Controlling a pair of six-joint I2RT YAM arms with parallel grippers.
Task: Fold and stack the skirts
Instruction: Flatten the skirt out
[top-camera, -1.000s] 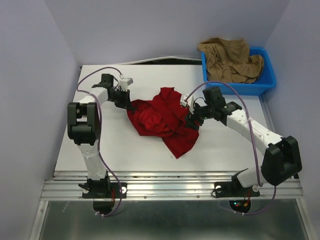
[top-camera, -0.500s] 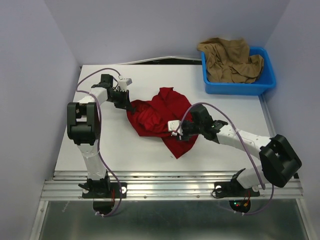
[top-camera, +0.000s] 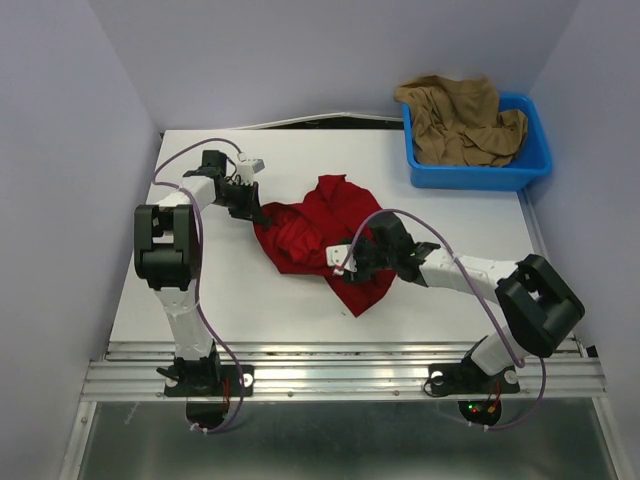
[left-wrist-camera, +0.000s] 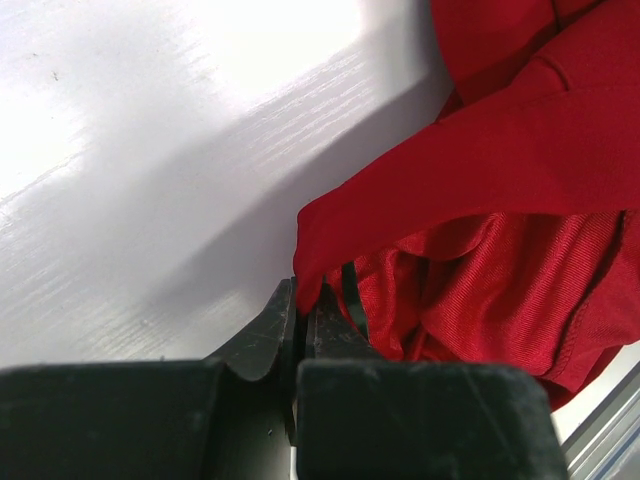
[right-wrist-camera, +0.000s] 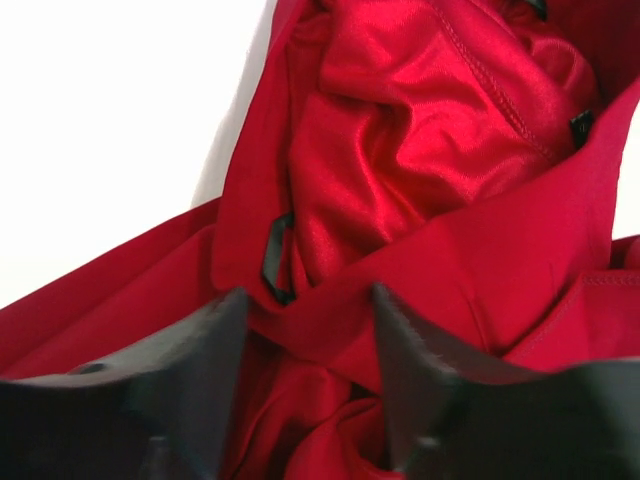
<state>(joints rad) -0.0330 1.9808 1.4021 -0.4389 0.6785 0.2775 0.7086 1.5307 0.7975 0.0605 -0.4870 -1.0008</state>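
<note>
The deep red skirt (top-camera: 310, 235) lies crumpled in the middle of the white table. My left gripper (top-camera: 262, 213) is shut on its upper left edge; the left wrist view shows a fold of the red cloth (left-wrist-camera: 480, 190) pinched between the closed jaws of that gripper (left-wrist-camera: 303, 305). My right gripper (top-camera: 352, 262) is open over the lower right part of the skirt, its two fingers astride a fold of red cloth (right-wrist-camera: 420, 150). The tan-brown skirt (top-camera: 460, 122) lies heaped in the blue bin (top-camera: 480, 178) at the back right.
The blue bin stands at the table's back right corner. Lilac walls close in the left, back and right sides. The table's metal front rail (top-camera: 340, 365) runs along the near edge by the arm bases.
My right gripper has moved from the skirt's right edge down and left onto its lower part. The left gripper and the skirt's upper left edge have stayed put.
</note>
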